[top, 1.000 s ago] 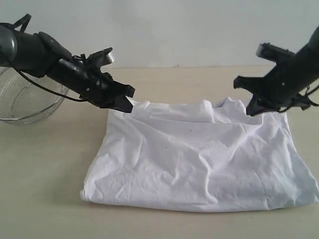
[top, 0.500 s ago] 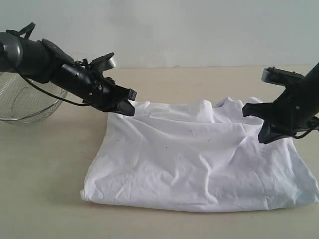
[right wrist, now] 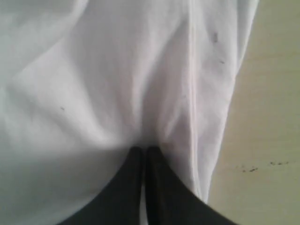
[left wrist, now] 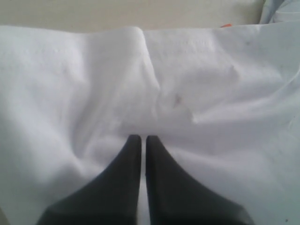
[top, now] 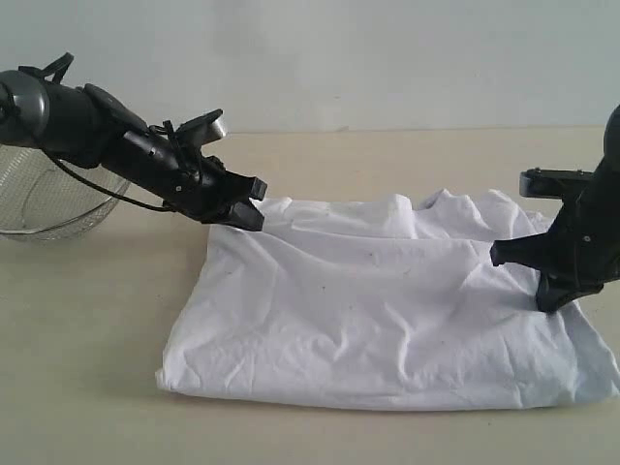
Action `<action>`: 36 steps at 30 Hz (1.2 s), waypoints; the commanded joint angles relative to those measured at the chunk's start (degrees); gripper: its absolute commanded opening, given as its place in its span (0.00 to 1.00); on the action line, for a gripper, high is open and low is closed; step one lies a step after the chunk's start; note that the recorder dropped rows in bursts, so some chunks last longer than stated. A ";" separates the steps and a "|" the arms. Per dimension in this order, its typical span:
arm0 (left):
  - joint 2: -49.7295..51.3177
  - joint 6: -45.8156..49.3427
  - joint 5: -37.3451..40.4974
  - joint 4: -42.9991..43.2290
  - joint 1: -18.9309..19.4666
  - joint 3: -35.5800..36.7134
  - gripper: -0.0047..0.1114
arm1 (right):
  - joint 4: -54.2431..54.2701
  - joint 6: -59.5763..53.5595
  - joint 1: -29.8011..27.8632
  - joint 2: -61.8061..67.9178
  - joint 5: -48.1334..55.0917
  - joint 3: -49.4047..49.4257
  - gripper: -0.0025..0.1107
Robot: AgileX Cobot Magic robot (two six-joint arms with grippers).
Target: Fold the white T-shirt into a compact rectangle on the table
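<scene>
No pinch holds the white T-shirt (top: 378, 329), which lies doubled on the table (top: 87, 387): my left claw (top: 252, 203) is shut at its far corner, my right claw (top: 525, 281) near its right edge. I'd grip the cloth with both, then move them together, level and taut, so the fold lands square.

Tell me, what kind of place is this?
Probably a robot test lab: a black left gripper and right gripper are shut over a wrinkled white cotton T-shirt on a pale beige table near a wire-mesh metal bowl.
</scene>
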 commanded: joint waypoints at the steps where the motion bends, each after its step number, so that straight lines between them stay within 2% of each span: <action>1: -0.09 0.45 -0.29 -0.47 -0.09 -0.06 0.08 | -12.29 9.11 -0.29 0.70 1.01 1.93 0.02; 3: -0.09 0.45 -0.29 -0.34 -0.09 -0.06 0.08 | -15.67 12.15 -1.44 0.70 1.90 1.93 0.02; 7: -0.09 0.45 -0.55 -0.08 -0.09 -0.06 0.08 | -14.71 12.20 -4.17 -0.43 2.24 1.93 0.02; 11: -0.09 0.45 -0.74 -0.08 -0.09 -0.06 0.08 | -6.01 3.76 -4.17 -3.37 0.23 1.93 0.02; 14: -0.09 0.45 3.23 -2.12 -0.09 -0.17 0.08 | -1.90 1.03 -4.06 -4.93 -1.13 1.93 0.02; 17: -0.19 5.94 8.98 -9.32 -0.40 -0.17 0.08 | 1.19 -0.79 -4.06 -4.92 -1.55 1.93 0.02; 19: -0.19 6.08 11.96 -10.31 -1.51 -0.17 0.08 | 1.37 -1.07 -4.06 -4.90 -1.55 1.93 0.02; 22: -0.19 3.59 12.20 -5.19 -4.02 -0.17 0.08 | 1.37 -1.06 -4.06 -4.90 -1.79 1.93 0.02; 28: -0.08 -12.02 6.26 15.16 -8.06 -0.06 0.08 | 1.79 -1.18 -4.06 -4.90 -1.80 1.93 0.02; 36: 3.04 -18.38 4.14 19.72 -8.53 -0.06 0.08 | 3.93 -2.29 -4.06 -6.27 -2.39 1.93 0.02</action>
